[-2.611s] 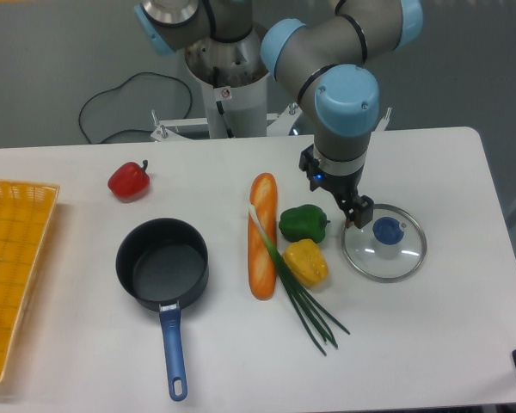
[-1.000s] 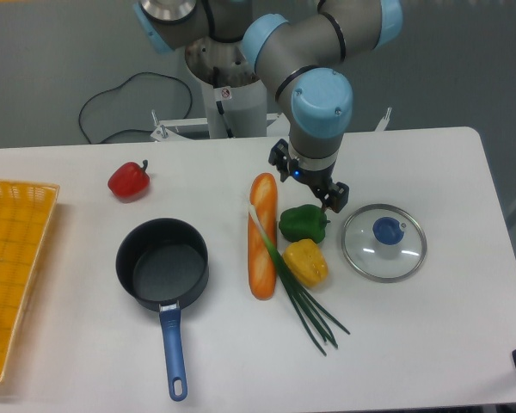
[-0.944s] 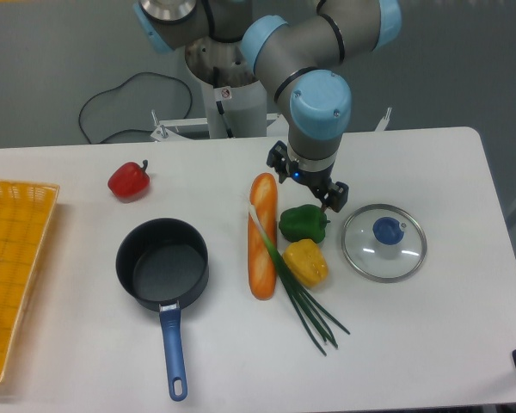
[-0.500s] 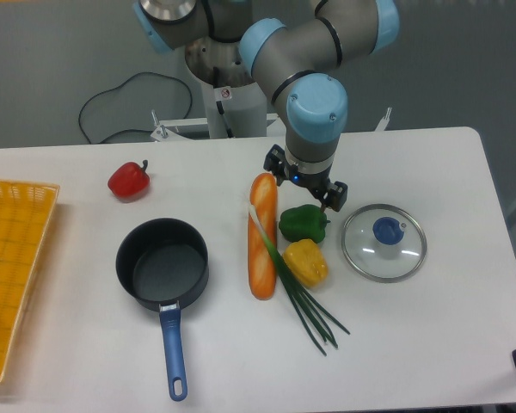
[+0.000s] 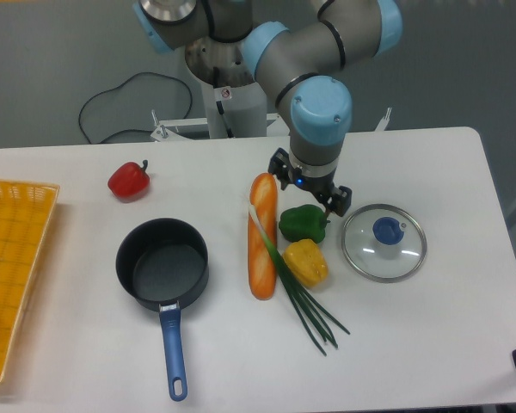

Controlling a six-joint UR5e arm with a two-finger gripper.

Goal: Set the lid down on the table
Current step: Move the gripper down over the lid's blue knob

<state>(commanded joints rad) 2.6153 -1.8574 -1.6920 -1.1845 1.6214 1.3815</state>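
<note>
The lid [image 5: 383, 243], clear glass with a metal rim and a blue knob, lies flat on the white table [image 5: 430, 335] at the right. My gripper [image 5: 310, 184] hangs open to the lid's upper left, above the green pepper [image 5: 303, 223], with nothing between its fingers. One fingertip [image 5: 340, 201] is well above the level of the lid's rim and does not touch it. The other fingertip [image 5: 279, 166] is high above the far end of the baguette [image 5: 261, 233].
A yellow pepper [image 5: 305, 261] and spring onions [image 5: 303, 295] lie left of the lid. A dark saucepan [image 5: 162, 262] with a blue handle stands centre-left, a red pepper [image 5: 128, 179] behind it. A yellow wicker tray [image 5: 10, 262] lies at the left edge.
The gripper left the lid's left rim and went left and up over the green pepper, then drifted slightly back right. The lid has not moved.
</note>
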